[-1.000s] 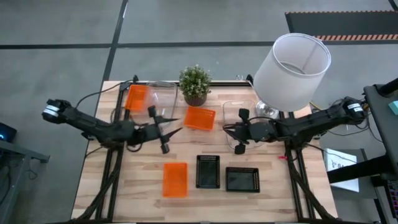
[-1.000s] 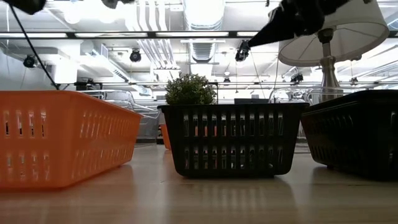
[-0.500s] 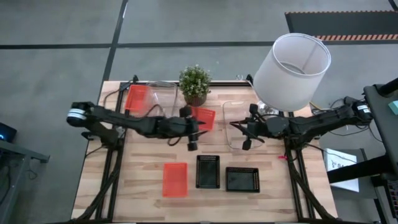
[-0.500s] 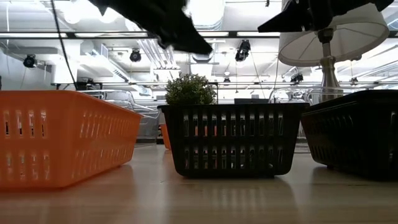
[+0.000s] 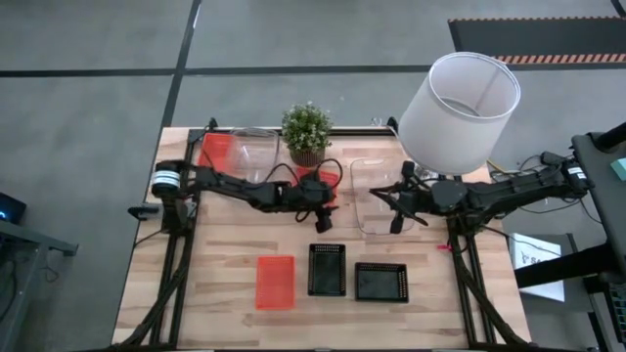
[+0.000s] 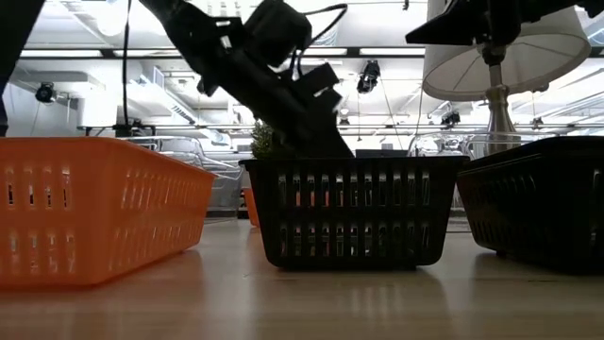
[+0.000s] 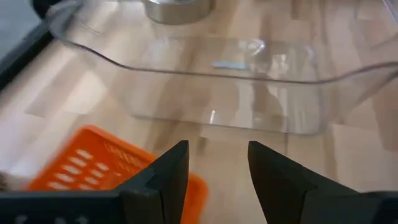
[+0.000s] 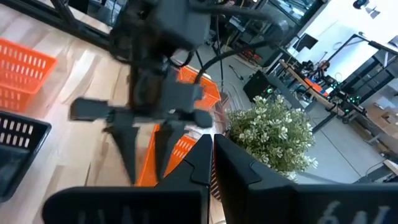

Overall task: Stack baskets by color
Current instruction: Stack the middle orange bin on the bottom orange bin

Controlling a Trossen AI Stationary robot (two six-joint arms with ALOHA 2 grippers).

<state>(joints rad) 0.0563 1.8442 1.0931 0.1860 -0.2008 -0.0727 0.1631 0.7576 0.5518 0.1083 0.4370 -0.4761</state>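
Left gripper (image 5: 322, 223), jaws apart, nears the plant (image 5: 307, 132); right gripper (image 5: 394, 210), jaws closed, may nudge the clear basket (image 5: 372, 200).

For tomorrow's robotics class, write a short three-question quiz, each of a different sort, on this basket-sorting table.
1. True or false: the left gripper holds a black basket.
2. How many black baskets stand at the table's front? A) one B) two C) three
3. Fill in: the right gripper hangs over a ____ basket.

Key
1. False: its fingers are open and empty, above the red-orange basket beside the potted plant.
2. B: one black basket and another.
3. Clear: the clear basket near the lamp.
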